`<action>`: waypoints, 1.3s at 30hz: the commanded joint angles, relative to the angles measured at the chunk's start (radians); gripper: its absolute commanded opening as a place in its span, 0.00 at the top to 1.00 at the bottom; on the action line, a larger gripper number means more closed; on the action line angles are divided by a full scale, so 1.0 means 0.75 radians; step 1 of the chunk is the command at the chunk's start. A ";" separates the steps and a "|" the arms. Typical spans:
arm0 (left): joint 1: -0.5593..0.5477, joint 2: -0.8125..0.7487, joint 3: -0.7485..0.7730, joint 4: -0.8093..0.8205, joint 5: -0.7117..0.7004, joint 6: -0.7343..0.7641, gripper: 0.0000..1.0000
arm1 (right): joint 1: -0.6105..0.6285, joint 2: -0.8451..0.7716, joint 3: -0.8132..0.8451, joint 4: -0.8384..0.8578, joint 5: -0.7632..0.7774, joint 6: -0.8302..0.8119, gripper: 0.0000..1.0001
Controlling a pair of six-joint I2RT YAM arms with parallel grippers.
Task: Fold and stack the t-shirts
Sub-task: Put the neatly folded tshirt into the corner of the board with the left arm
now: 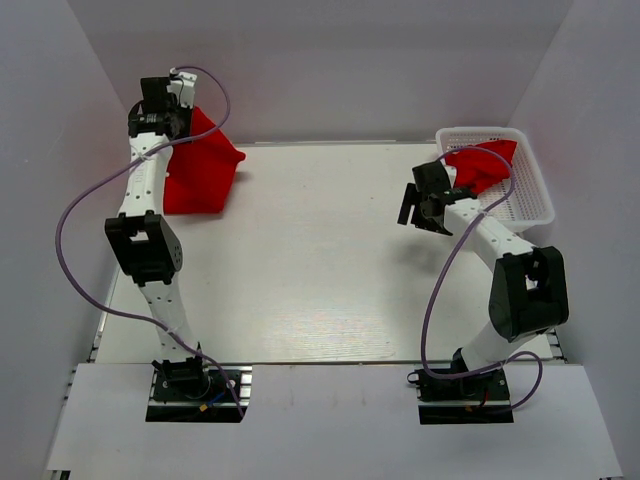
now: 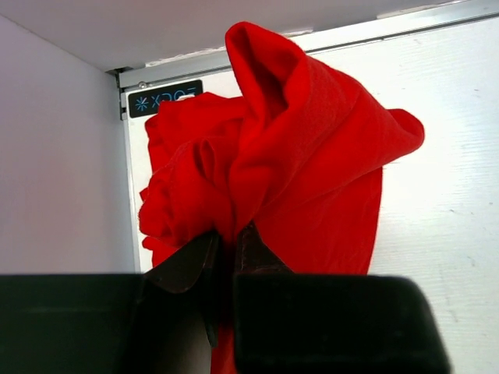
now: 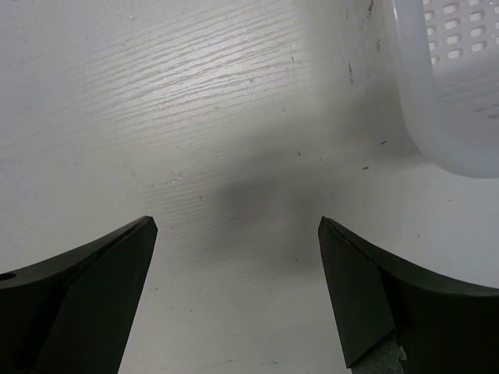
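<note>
t-shirt (image 2: 312,156), soft crumpled red cloth, clenched in left pincer (image 2: 228,238), right pincer (image 3: 238,230) spread wide

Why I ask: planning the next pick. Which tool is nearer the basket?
Right. The right tool hangs open just left of the basket; the left tool is at the far-left corner, gripping a shirt.

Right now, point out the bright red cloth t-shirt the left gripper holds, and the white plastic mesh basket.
Bright red cloth t-shirt (image 2: 312,148): left wrist view, bunched middle fold.
White plastic mesh basket (image 1: 535,187): top external view, right side wall.
</note>
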 commanded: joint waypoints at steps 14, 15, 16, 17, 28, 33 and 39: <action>0.110 0.189 0.044 0.233 -0.104 -0.038 1.00 | 0.004 0.098 0.157 -0.053 0.024 0.023 0.10; 0.110 0.189 0.044 0.233 -0.105 -0.039 1.00 | 0.006 0.104 0.168 -0.059 0.018 0.027 0.10; 0.124 0.203 0.044 0.247 -0.105 -0.039 1.00 | 0.004 0.116 0.176 -0.071 0.014 0.027 0.10; 0.125 0.203 0.044 0.264 -0.105 -0.051 1.00 | 0.006 0.127 0.192 -0.076 0.016 0.027 0.10; 0.139 0.258 0.063 0.248 -0.319 -0.128 0.05 | 0.010 0.141 0.239 -0.098 0.024 0.028 0.10; 0.139 0.197 0.063 0.205 -0.385 -0.155 0.00 | 0.012 0.100 0.241 -0.121 0.030 0.027 0.10; 0.139 0.069 0.024 0.115 -0.281 -0.212 0.00 | 0.016 -0.031 0.135 -0.053 0.008 0.023 0.10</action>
